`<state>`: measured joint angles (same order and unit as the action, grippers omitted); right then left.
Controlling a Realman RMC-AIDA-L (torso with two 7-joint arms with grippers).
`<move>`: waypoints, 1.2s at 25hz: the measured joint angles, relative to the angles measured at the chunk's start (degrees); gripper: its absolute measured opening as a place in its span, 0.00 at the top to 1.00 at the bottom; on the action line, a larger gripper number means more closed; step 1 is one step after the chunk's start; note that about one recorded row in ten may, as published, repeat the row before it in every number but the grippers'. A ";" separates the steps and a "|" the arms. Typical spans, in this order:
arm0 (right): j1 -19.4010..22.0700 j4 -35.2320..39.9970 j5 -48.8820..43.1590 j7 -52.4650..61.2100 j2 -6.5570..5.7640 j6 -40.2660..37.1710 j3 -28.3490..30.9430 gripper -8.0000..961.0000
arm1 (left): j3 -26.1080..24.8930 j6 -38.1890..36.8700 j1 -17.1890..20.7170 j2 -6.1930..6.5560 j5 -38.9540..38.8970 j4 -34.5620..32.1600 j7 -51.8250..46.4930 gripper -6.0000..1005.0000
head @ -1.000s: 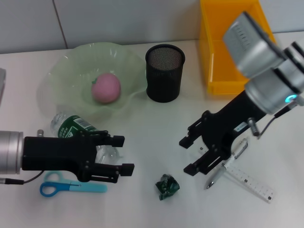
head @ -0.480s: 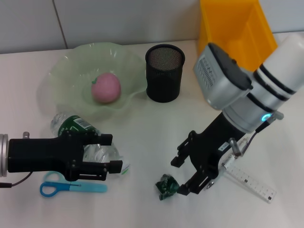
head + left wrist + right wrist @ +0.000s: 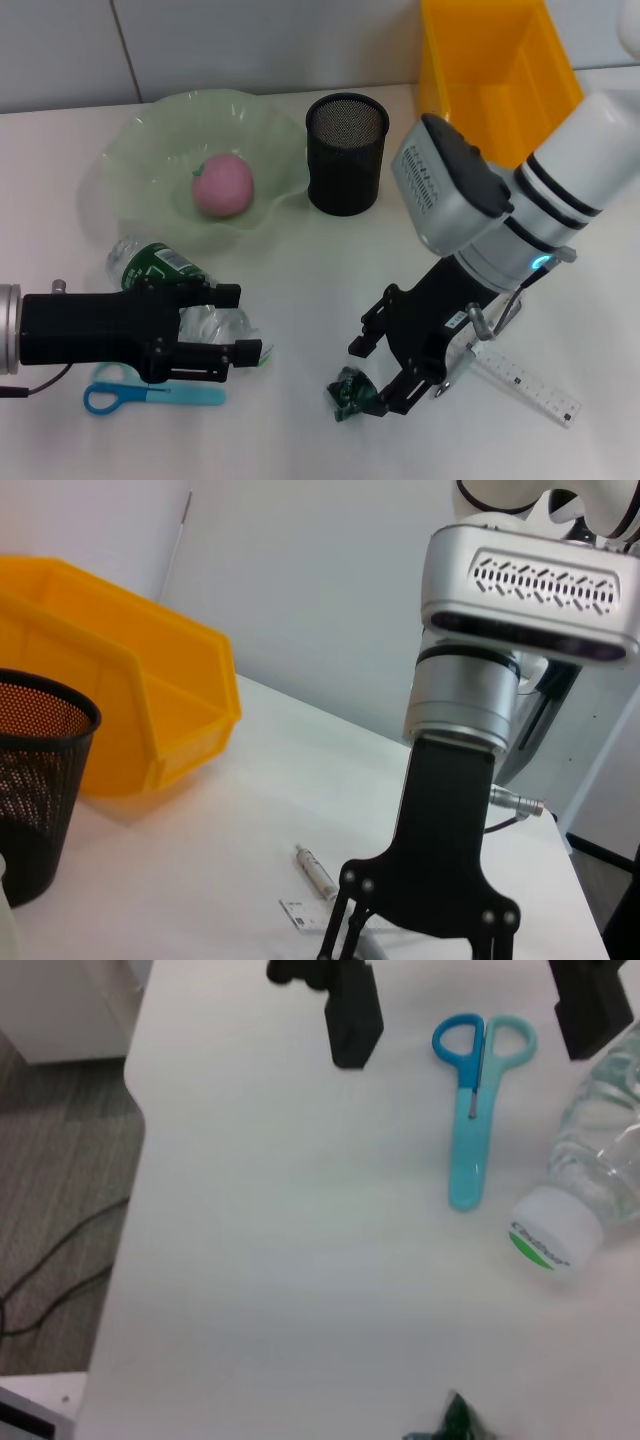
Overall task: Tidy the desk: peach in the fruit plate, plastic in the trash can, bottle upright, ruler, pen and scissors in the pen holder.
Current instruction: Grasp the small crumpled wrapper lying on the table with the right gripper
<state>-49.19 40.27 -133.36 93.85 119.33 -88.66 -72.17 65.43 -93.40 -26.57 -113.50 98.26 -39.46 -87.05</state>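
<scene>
Right gripper (image 3: 383,372), jaws spread, sits at the green plastic wad (image 3: 348,392) at the desk's six o'clock edge, so you close on it and carry it to the yellow trash can (image 3: 495,70) at one o'clock, while left gripper (image 3: 238,324) hovers above the fallen bottle (image 3: 165,268) unclenched.

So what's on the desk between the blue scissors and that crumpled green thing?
Nothing: in the head view, the desk is bare between the scissors and the green plastic wad. The bottle lies just above that stretch.
</scene>
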 joint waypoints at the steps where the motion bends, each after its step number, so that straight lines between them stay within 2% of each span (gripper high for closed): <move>1: -0.02 -0.11 0.06 -0.01 0.02 0.60 -0.77 0.24 | -0.09 -0.01 -0.01 -0.01 0.00 0.00 -0.01 0.16; 12: 0.08 -0.92 3.40 -0.07 0.18 4.92 -7.94 0.24 | -0.75 -0.51 0.05 -0.14 -0.08 0.00 -0.05 0.16; 22: 0.07 -1.18 4.95 -0.16 0.29 6.21 -9.11 0.25 | -0.77 -0.79 0.02 -0.14 -0.31 0.00 -0.02 0.16; 27: 0.40 -1.24 5.15 -0.02 0.29 7.41 -9.11 0.42 | -1.44 -0.89 0.02 -0.14 -0.09 0.00 0.28 0.16; 30: 0.45 -1.23 5.15 0.18 0.29 7.46 -9.10 0.48 | -1.45 -0.90 0.02 -0.14 -0.07 0.00 0.30 0.16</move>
<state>-48.74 39.04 -128.21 94.03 119.61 -81.20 -81.27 63.98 -94.30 -26.54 -113.64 98.18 -39.46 -86.75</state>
